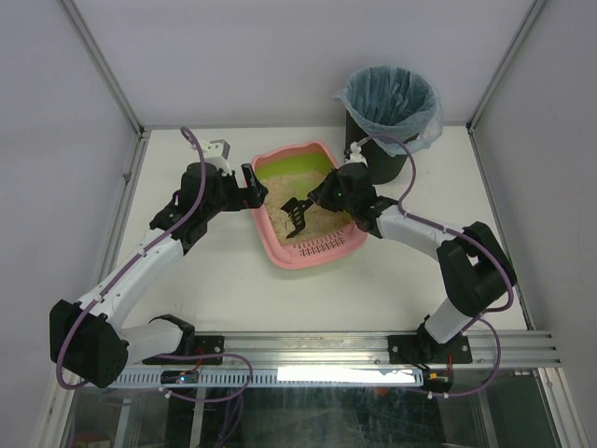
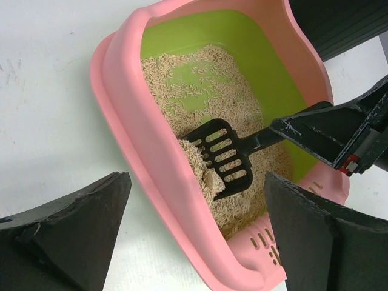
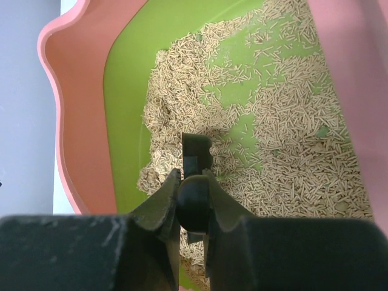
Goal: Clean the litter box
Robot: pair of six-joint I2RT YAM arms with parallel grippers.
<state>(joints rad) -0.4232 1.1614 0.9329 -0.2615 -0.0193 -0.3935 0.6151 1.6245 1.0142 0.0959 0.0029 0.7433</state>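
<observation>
Right gripper (image 3: 194,200) is clamping its 2 fingers together on the handle of a black slotted scoop (image 2: 221,157), and the scoop head is lying low in the litter box (image 1: 272,245), near the long side closest to the left arm. A pale clump of litter (image 2: 200,173) is sitting on the edge of the scoop head, touching the pink wall. Left gripper (image 1: 253,187) is standing with its fingers wide apart and gripping nothing. It is hanging at the outer left rim of the box, with 1 finger (image 2: 79,224) over the bare worktop (image 1: 215,280) and the other over the pink rim. Whether it is touching the rim, I cannot tell.

The litter box is resting flat in the middle of the worktop, between the 2 arms and turned at an angle. Beige litter (image 3: 303,139) is covering most of the green lining (image 3: 121,109), with bare green patches showing through. A black bin (image 1: 387,98) with a blue bag is standing just beyond the far right corner of the box.
</observation>
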